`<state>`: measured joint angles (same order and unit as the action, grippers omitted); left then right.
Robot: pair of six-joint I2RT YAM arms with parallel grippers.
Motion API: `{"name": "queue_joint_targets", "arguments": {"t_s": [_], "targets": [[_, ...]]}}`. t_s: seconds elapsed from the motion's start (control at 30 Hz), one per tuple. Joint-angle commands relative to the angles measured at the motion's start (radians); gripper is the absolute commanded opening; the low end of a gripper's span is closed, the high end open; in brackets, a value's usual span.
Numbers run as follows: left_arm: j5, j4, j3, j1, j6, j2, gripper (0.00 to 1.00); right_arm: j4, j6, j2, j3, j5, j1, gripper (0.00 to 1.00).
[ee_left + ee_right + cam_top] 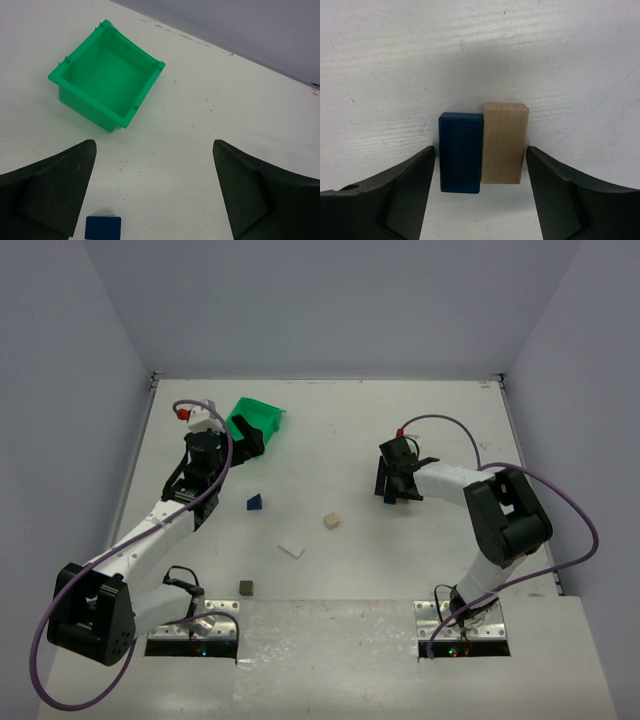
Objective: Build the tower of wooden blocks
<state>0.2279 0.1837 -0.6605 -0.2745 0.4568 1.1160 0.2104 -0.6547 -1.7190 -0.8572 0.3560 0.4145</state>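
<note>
Here, at 3 o'clock on the table [400, 570]: wood block tower [389, 498], blue block [461, 152] and tan block [505, 142] side by side, touching. Flanked closely by right gripper [481, 157], fingers apart, thin gap beside blue. Left gripper [155, 170] spread wide; green bin [85, 105] at 11 o'clock of it, blue wedge [103, 227] at 7.

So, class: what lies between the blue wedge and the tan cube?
Nothing: in the top view the table between the blue wedge and tan cube is bare; the white slab lies off that line, lower in the picture.
</note>
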Motion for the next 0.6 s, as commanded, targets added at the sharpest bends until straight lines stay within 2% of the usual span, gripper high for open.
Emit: {"name": "queue_joint_targets", "arguments": {"t_s": [0.0,0.1,0.37,0.57], "targets": [[-0.001,0.051,-0.037,-0.009,-0.007,-0.020,1.00,0.006,0.033,0.057,0.025,-0.008,0.001,0.80],[-0.004,0.051,-0.036,-0.009,-0.007,-0.023,1.00,0.016,0.050,0.094,0.044,-0.018,0.001,0.98],[-0.009,0.052,-0.032,-0.011,-0.006,-0.027,1.00,0.038,0.054,0.210,0.152,-0.086,0.002,0.99],[-0.018,0.057,-0.027,-0.011,-0.004,-0.039,1.00,0.070,0.054,0.269,0.208,-0.066,0.004,0.99]]}}
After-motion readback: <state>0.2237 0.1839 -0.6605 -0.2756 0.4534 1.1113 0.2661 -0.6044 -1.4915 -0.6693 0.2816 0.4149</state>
